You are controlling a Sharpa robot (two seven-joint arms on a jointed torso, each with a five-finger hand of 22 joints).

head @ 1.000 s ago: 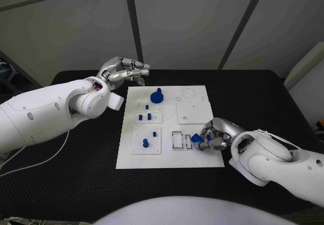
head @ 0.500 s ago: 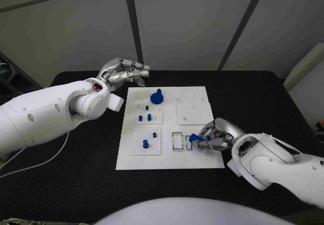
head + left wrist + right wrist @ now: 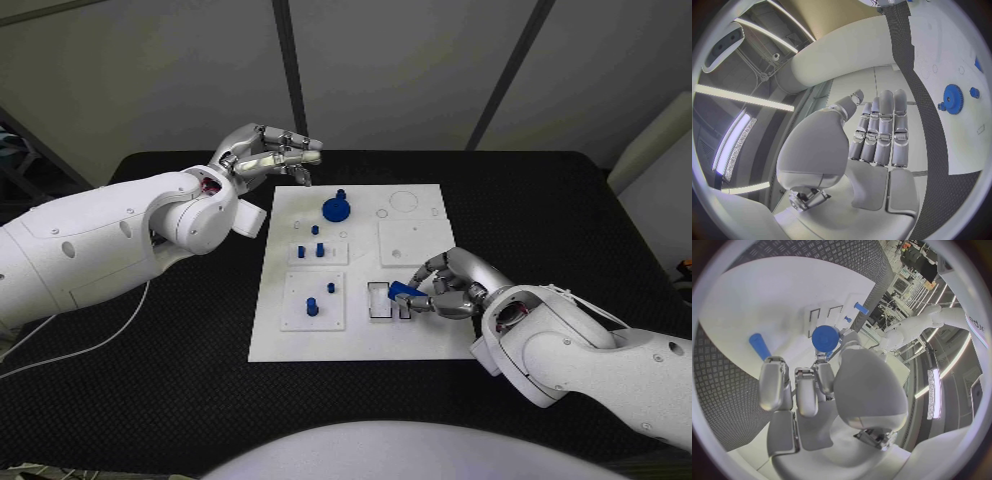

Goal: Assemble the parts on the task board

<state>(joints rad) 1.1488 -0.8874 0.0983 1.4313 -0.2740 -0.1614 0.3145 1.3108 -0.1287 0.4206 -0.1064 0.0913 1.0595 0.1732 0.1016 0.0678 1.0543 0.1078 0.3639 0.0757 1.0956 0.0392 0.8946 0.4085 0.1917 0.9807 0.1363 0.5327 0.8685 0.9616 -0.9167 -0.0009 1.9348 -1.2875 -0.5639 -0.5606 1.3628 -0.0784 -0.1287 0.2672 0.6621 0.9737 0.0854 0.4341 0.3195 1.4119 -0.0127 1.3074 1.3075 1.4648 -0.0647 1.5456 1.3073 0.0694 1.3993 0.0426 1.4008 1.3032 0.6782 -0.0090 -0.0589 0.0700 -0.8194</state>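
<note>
One board (image 3: pixel 361 340). Right hand (image 3: pixel 454 285) pinches one blue part (image 3: pixel 405 291) over the two slots (image 3: pixel 389 300). One gear (image 3: pixel 336 208) stands far side. Left hand (image 3: pixel 267 152) empty, fingers straight, pressed together.

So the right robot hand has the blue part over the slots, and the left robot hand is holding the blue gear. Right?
Not quite. The left robot hand holds nothing; the head view shows the blue gear standing on the task board, apart from it. The right robot hand does hold the blue part over the slots.
</note>
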